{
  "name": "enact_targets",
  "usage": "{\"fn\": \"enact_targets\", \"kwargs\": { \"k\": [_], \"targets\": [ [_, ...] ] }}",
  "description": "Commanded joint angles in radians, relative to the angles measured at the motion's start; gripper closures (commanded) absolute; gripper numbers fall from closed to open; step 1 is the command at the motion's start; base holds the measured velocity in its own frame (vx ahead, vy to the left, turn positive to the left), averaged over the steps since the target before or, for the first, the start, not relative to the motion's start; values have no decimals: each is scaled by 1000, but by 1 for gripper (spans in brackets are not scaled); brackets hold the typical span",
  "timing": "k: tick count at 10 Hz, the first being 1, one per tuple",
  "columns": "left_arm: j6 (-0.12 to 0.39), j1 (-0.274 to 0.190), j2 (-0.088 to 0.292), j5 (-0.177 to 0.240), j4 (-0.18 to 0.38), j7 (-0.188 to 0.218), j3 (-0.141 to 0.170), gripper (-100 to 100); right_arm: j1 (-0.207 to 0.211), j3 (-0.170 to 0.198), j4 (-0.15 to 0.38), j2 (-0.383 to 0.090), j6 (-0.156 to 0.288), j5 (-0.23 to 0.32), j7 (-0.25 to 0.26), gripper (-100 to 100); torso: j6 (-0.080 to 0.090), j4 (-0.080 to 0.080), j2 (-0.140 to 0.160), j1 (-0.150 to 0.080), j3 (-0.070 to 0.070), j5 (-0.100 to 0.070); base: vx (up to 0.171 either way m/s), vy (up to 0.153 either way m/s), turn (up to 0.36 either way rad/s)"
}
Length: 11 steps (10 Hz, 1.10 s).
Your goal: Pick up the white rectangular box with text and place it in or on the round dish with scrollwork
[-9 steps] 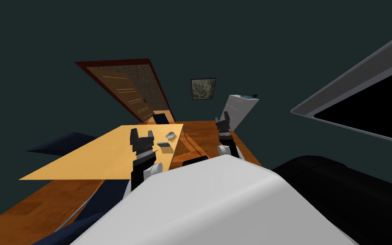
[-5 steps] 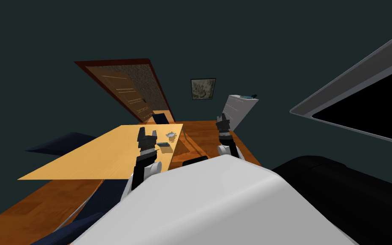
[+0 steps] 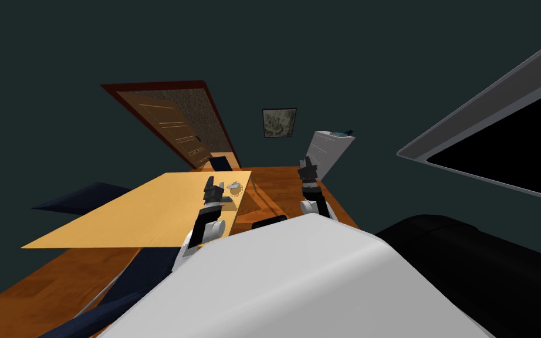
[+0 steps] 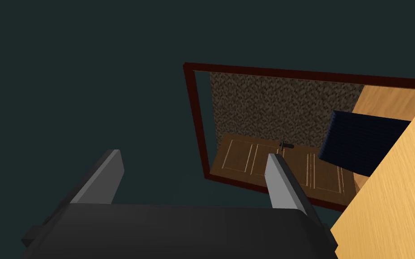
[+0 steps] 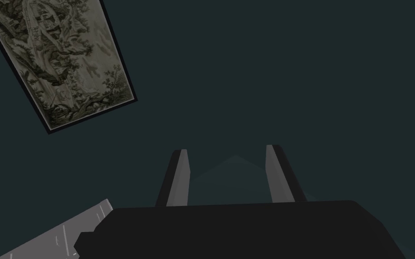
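At the far left a dark blue chair (image 3: 87,196) stands by the long side of the pale wooden desk (image 3: 140,217), and behind the desk a wooden door (image 3: 172,126) stands ajar in a dark red frame. The left gripper (image 3: 212,184) hovers over the desk's right-hand end, released: in the left wrist view its two fingers (image 4: 105,177) stand wide apart with nothing between them, and past them lie the wall, the door (image 4: 265,162), a second dark blue chair (image 4: 364,139) and an edge of the desk (image 4: 395,193). Just to the right of that gripper the box (image 3: 227,200) lies flat on the desk as a small dark grey slab, its text too small to read; whether the gripper touches it I cannot tell. The round dish (image 3: 235,188) sits just beyond the box, near the desk's far right corner, pale with a dotted band. Further right, clear of the desk and above the wooden floor, the right gripper (image 3: 305,162) points upward and is released too, its fingers (image 5: 179,177) parted around empty air, closer together than the left's. Behind it stands a white cabinet (image 3: 327,151), and at the far right a grey window frame (image 3: 486,107) borders a black area
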Motion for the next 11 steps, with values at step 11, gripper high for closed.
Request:
{"fn": "enact_targets", "kwargs": {
  "k": [11],
  "targets": [
    [320, -155, 72, 86, 203, -47, -49, -100, 0, 0, 0, 0, 0, 0, 0, 0, 0, 0, -1, 0, 0, 0, -8, -33, -7]
  ]
}}
